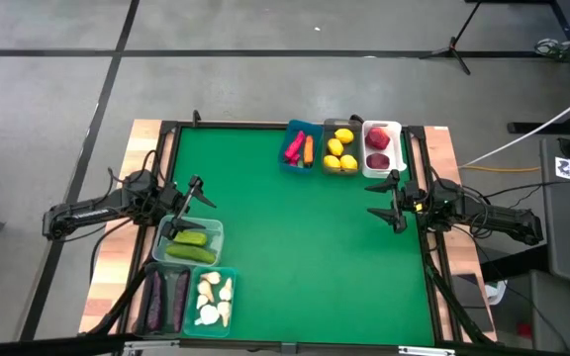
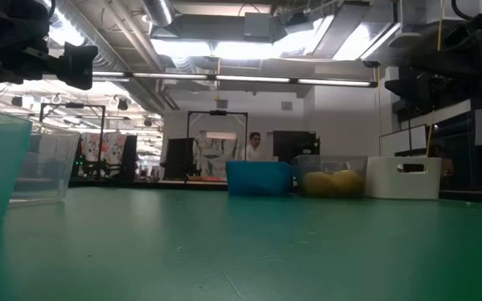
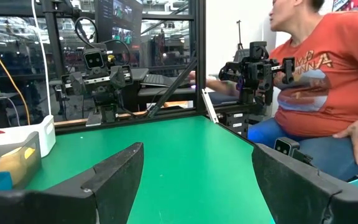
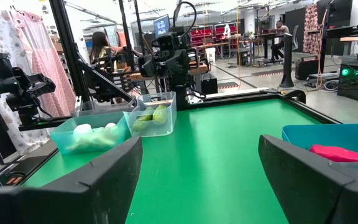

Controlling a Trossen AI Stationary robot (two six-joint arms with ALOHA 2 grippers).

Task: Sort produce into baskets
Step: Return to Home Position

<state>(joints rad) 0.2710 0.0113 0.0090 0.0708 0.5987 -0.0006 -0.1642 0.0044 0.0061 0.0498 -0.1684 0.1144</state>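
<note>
High view: at the green mat's (image 1: 305,247) left edge the left gripper (image 1: 202,195) hangs spread and empty, just beside the cucumber bin (image 1: 218,229). A low swing home could clip that rim and shove it against the garlic bin (image 1: 234,273). At the mat's right edge the right gripper (image 1: 380,197) is also spread and empty, near the white apple bin (image 1: 400,148). The mat's middle lies bare, so there is room to move, and every piece of produce looks binned.

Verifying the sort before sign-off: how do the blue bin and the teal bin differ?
The blue bin stands in the row at the high view's top edge; the teal bin stands at the bottom left. The blue bin holds a pink pepper and an orange carrot; the teal bin holds only white garlic. Both are rectangular; the open left claw and right claw touch neither.
</note>
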